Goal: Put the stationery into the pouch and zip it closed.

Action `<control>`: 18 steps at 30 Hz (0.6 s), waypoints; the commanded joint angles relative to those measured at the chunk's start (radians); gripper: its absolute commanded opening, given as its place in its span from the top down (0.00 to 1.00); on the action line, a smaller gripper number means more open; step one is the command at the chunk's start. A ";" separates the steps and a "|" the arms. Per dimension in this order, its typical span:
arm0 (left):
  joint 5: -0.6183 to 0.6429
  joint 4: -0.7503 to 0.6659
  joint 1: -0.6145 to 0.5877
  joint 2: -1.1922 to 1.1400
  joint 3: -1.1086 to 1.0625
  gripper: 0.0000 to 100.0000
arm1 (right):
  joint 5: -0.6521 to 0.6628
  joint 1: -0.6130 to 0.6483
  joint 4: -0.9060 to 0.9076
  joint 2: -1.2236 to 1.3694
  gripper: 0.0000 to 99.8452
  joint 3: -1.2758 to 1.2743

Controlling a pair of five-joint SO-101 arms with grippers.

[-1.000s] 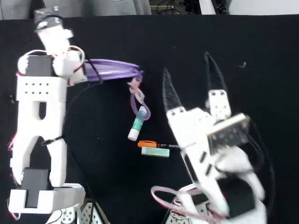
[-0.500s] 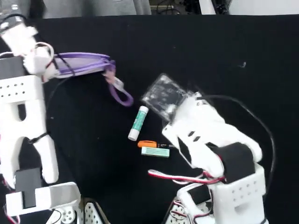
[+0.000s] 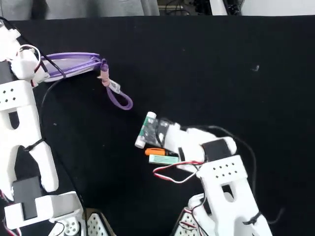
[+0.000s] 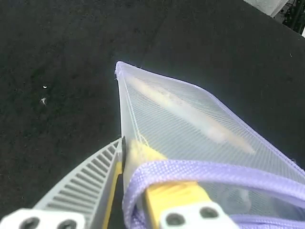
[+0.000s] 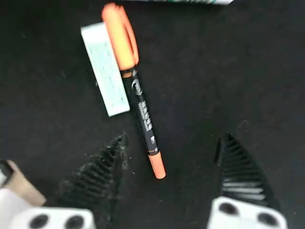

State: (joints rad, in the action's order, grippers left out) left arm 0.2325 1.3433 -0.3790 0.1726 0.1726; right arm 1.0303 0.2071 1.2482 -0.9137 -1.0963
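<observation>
Left gripper (image 4: pixel 125 148): clenched on the mouth edge of the purple-trimmed translucent mesh pouch (image 4: pixel 190 119). The yellow-padded finger sits inside the opening and the grey ribbed finger outside.
Pouch position: at the far left of the black table surface (image 3: pixel 221 59), seen edge-on from the high view. The purple wrist strap loop (image 3: pixel 120 101) trails from its zip end toward the table centre.
Pouch contents: a pale elongated shape shows through the mesh. What it is cannot be told.
Right gripper (image 5: pixel 174 138): released, fingers spread wide, positioned over the orange-capped black pen (image 5: pixel 138 109), with the pen's orange tail end between the two fingers.
Loose stationery: the pen, the pale green rectangular eraser block (image 5: pixel 105 71) and the green-and-white cylindrical glue stick (image 3: pixel 143 132) lie grouped near the table centre, well apart from the pouch. The eraser block lies along the pen's cap, apparently touching it.
Pen handling: judged light, stiff and smooth. The round barrel is likely to roll or slip under an off-centre pinch.
Grasp point: across the black barrel, below the cap, clear of the eraser block.
Pouch handling: judged soft and limp. The mouth needs to be held open for insertion.
Task state: three items outside the pouch, and the zip not yet closed.
</observation>
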 commanded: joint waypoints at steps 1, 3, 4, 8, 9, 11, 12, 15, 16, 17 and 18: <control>0.008 -0.026 -0.004 0.008 0.067 0.97 | 0.117 -0.100 -0.083 0.010 0.72 -0.056; 0.008 -0.026 -0.004 0.008 0.067 0.97 | 0.138 -0.133 -0.094 0.018 0.72 -0.076; 0.008 -0.026 -0.004 0.008 0.067 0.97 | 0.143 -0.144 -0.094 0.033 0.72 -0.079; 0.008 -0.026 -0.004 0.008 0.067 0.97 | 0.147 -0.155 -0.155 0.140 0.72 -0.081; 0.008 -0.026 -0.004 0.008 0.067 0.97 | 0.147 -0.155 -0.192 0.176 0.72 -0.081; 0.008 -0.026 -0.004 0.008 0.065 0.97 | 0.147 -0.157 -0.256 0.249 0.72 -0.079; 0.008 -0.026 -0.004 0.008 0.064 0.97 | 0.147 -0.153 -0.279 0.285 0.72 -0.077; 0.008 -0.026 -0.004 0.008 0.064 0.97 | 0.147 -0.150 -0.302 0.387 0.72 -0.048; 0.008 -0.026 -0.004 0.008 0.064 0.97 | 0.147 -0.155 -0.302 0.418 0.72 -0.030; 0.008 -0.026 -0.004 0.008 0.064 0.97 | 0.147 -0.157 -0.304 0.450 0.72 -0.010; 0.008 -0.026 -0.004 0.008 0.064 0.97 | 0.147 -0.157 -0.304 0.481 0.72 0.007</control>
State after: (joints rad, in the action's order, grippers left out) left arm 0.2325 1.3433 -0.3790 0.1726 0.1726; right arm 1.1623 0.0598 0.9643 -0.5025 -1.1715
